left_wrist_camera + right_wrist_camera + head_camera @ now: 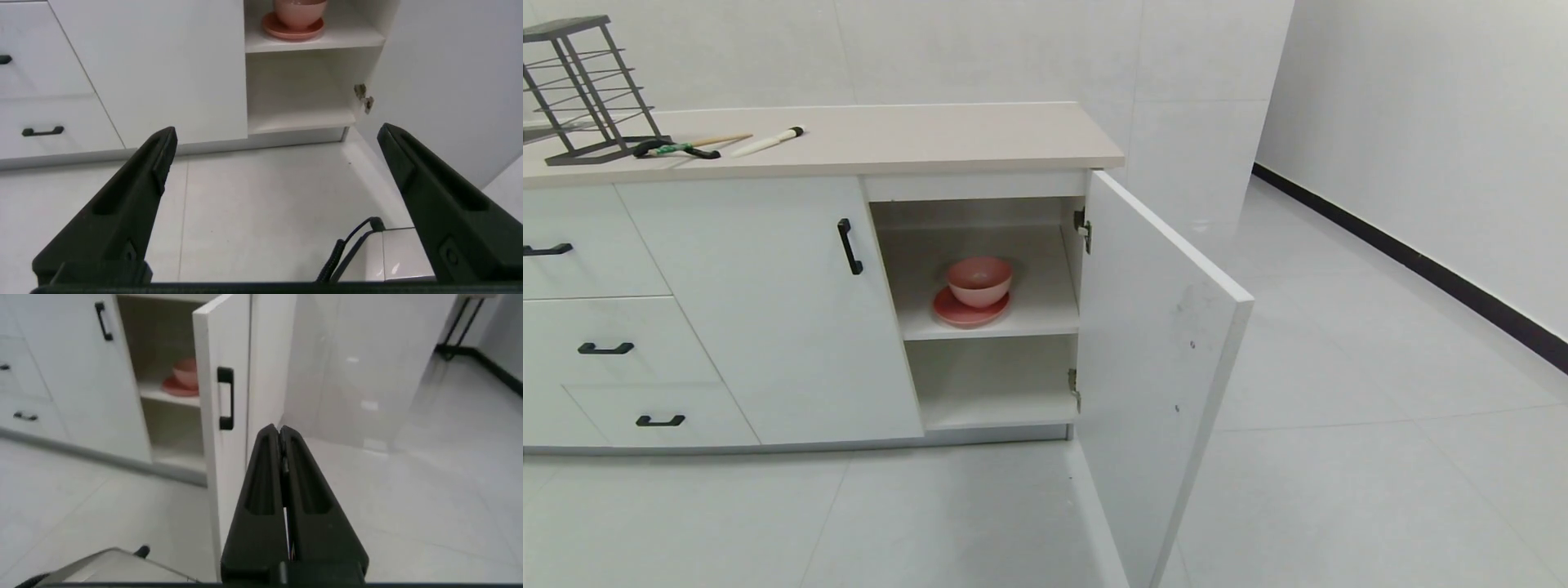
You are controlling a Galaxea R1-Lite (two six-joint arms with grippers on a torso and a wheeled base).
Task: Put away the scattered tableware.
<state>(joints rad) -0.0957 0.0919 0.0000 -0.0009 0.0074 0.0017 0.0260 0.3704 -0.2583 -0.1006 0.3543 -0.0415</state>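
Observation:
A pink bowl (979,279) sits on a pink plate (968,314) on the upper shelf (1045,314) of the white cabinet, whose right door (1160,351) stands wide open. In the left wrist view the bowl (300,10) and plate (292,28) lie far beyond my left gripper (278,135), which is open, holds nothing and hangs over the floor in front of the cabinet. My right gripper (282,434) is shut and empty, out from the door's outer face near its black handle (225,398). Past the door edge I see the bowl (186,371).
On the countertop (947,135) at the far left stand a dark wire rack (584,90), a green-and-black utensil (678,149) and a white-handled utensil (768,140). Closed drawers (605,327) and a closed door (768,310) lie left of the open compartment. Bare tiled floor (1339,408) spreads to the right.

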